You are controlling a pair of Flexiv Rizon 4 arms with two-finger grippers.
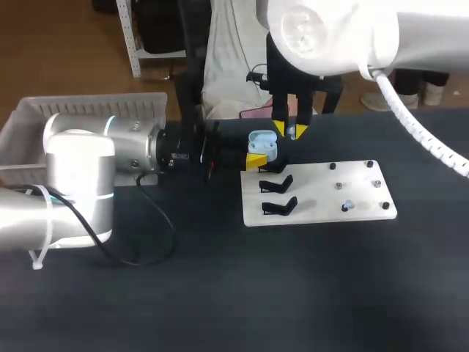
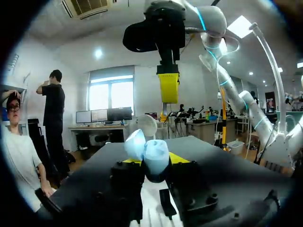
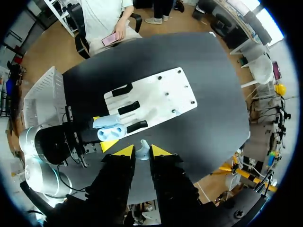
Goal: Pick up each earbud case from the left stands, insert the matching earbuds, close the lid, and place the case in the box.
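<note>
Left pincer (image 2: 154,163): clamped from both sides on the open earbud case (image 2: 147,152), which it holds up off the counter (image 1: 293,293), lid tipped back and cavity facing up. Right pincer (image 3: 143,152): fingers nearly together, a pale earbud (image 3: 143,149) nipped between the yellow tips; contact on both sides looks likely but is hard to confirm. Key relation: the case lies below the right pincer and a little ahead of it, not directly under the tips, so the bud is near the cavity but off to one side. The case's long axis seems to run roughly along the line joining the right pincer's two tips. The right arm is the one placed to insert; the left only presents the case. Judgement: a short sideways correction, then a straight drop into the matching socket. Risk: the bud catches the lid or the rim. Beyond the case, three black stands (image 1: 277,184) stand bare on the white board (image 1: 352,176).
</note>
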